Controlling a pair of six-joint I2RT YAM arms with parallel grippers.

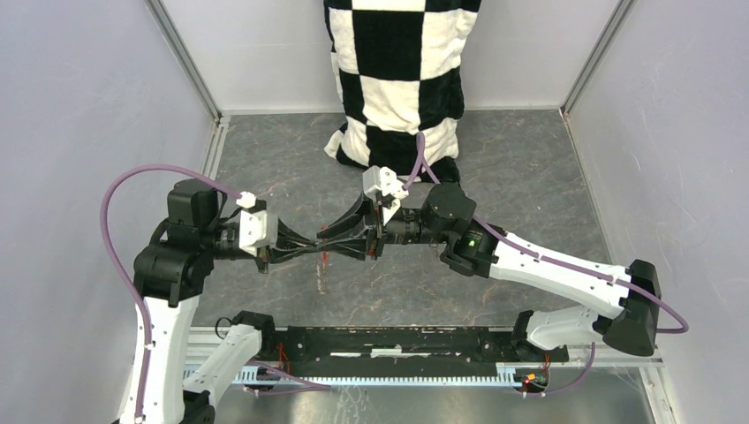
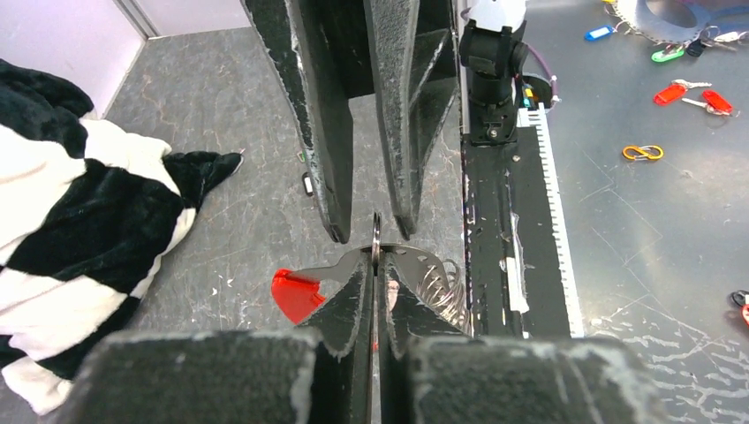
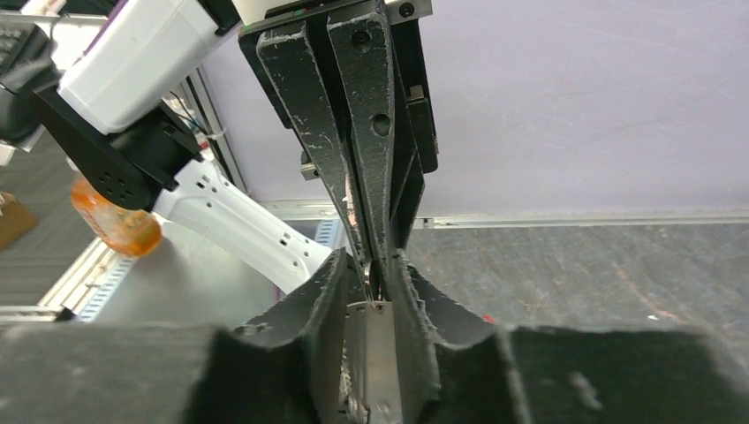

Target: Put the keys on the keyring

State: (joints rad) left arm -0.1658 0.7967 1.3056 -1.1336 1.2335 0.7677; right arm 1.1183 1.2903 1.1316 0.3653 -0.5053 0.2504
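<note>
My two grippers meet tip to tip above the middle of the table. The left gripper (image 1: 315, 246) (image 2: 376, 265) is shut on the keyring (image 2: 376, 231), a thin silvery ring seen edge-on. Its red tag (image 2: 294, 293) hangs to one side, with a flat metal piece (image 3: 371, 353) and a wire coil (image 2: 442, 281) at the ring. The right gripper (image 1: 329, 240) (image 3: 371, 269) stands slightly open, one fingertip either side of the ring. I cannot pick out the keys; a tiny dark object (image 2: 306, 184) on the tabletop is too small to identify.
A black-and-white checkered cloth (image 1: 397, 79) (image 2: 79, 230) lies at the back of the table. The black base rail (image 1: 397, 340) runs along the near edge. Beyond it lie loose tagged keys (image 2: 671, 93) and an orange carabiner (image 2: 642, 152). Grey walls close in both sides.
</note>
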